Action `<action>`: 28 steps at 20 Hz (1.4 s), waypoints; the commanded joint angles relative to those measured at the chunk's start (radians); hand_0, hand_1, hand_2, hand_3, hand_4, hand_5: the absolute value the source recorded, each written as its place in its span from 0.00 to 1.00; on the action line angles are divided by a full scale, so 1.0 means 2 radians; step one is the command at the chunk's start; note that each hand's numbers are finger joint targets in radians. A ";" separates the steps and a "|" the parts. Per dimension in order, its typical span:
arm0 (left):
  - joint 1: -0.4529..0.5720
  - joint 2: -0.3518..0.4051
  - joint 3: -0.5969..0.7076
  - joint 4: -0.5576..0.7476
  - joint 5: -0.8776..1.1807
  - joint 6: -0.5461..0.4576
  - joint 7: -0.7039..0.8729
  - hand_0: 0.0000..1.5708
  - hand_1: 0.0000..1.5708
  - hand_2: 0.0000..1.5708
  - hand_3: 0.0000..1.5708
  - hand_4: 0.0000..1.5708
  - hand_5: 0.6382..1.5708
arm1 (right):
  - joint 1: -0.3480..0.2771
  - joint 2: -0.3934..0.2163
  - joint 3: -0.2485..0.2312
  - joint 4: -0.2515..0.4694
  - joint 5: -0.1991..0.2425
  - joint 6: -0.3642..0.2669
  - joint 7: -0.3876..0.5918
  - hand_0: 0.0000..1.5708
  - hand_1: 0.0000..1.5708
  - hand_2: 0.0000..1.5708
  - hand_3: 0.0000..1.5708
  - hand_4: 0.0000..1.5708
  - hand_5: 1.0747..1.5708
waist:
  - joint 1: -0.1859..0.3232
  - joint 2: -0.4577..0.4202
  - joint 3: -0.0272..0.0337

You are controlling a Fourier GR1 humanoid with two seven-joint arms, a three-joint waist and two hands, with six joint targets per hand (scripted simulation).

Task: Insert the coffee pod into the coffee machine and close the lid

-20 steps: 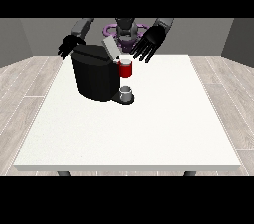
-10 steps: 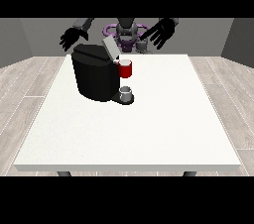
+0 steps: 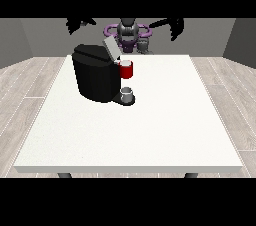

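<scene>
Hand at the view's right [image 3: 176, 26], fingers unclear, hangs high, to the right of coffee machine [image 3: 97, 75].

Grey robot torso [image 3: 128, 35], purple shoulder rings, black robot hand [image 3: 175, 26] each side

**Even, soft light over a bright table**

The light is flat and diffuse, with no visible source. The white table [image 3: 150, 130] reads bright but not blown out. The black coffee machine [image 3: 95, 77] shows almost no surface detail, with only a faint shadow at its base. No glare appears. Both raised hands are dark silhouettes against the grey wall [image 3: 30, 40].
</scene>
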State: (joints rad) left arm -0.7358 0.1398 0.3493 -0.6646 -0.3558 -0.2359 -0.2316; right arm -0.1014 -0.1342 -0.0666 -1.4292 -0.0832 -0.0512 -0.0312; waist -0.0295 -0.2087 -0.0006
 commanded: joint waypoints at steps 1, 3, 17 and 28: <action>0.034 -0.015 0.015 -0.006 0.029 -0.008 -0.006 0.00 0.00 0.00 0.00 0.14 1.00 | -0.039 -0.028 -0.001 -0.032 -0.006 0.019 0.039 0.00 0.00 0.00 0.00 0.00 1.00 | 0.017 -0.011 -0.0001; 0.055 -0.019 0.015 -0.013 0.040 -0.025 -0.006 0.00 0.00 0.00 0.00 0.00 1.00 | -0.038 -0.006 0.015 -0.030 0.003 0.004 0.047 0.00 0.00 0.00 0.00 0.00 1.00 | 0.042 -0.019 0.0001; 0.142 -0.066 -0.016 -0.151 0.107 -0.045 0.032 0.00 0.00 0.00 0.00 0.06 1.00 | -0.056 -0.010 0.036 0.001 0.040 0.031 0.008 0.00 0.00 0.00 0.00 0.00 1.00 | 0.092 0.007 0.0005; 0.184 -0.065 -0.056 -0.260 0.158 -0.016 0.057 0.00 0.00 0.00 0.00 0.00 1.00 | -0.164 -0.006 -0.007 0.085 0.015 0.030 0.019 0.00 0.00 0.00 0.00 0.00 1.00 | 0.093 0.087 0.0003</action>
State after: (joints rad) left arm -0.3808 0.0097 0.2360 -1.1364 -0.0603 -0.2927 -0.1202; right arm -0.3702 -0.1644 -0.0769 -1.2972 -0.0564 0.0235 0.0123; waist 0.1744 -0.0962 0.0004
